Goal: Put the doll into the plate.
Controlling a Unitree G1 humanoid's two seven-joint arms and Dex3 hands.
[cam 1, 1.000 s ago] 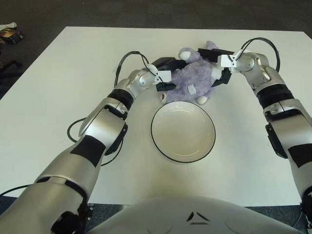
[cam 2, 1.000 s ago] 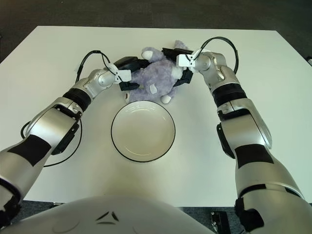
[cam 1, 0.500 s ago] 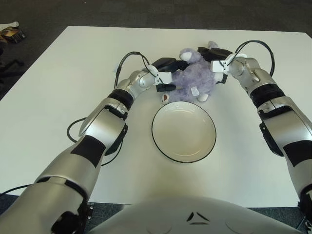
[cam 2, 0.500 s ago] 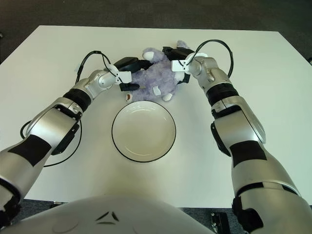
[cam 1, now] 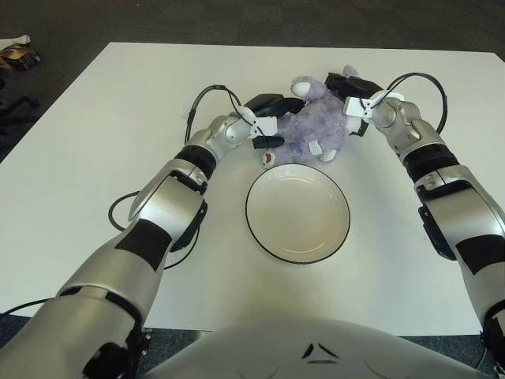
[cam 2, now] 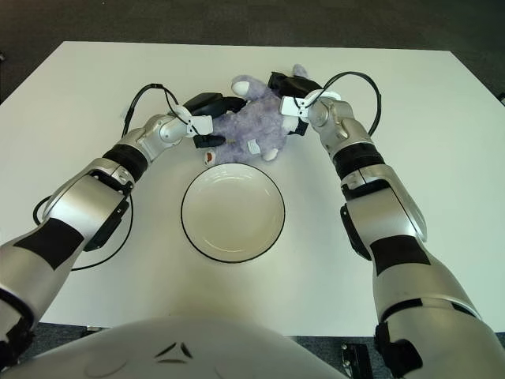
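With both hands, left hand (cam 1: 268, 120) and right hand (cam 1: 347, 99), pinching the doll (cam 1: 312, 126), lift evenly, then carry it near over the plate (cam 1: 260, 237).

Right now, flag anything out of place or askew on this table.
Nothing spilled or damaged. The purple doll lies tipped on its side beyond the empty plate, pressed between the left hand and right hand.
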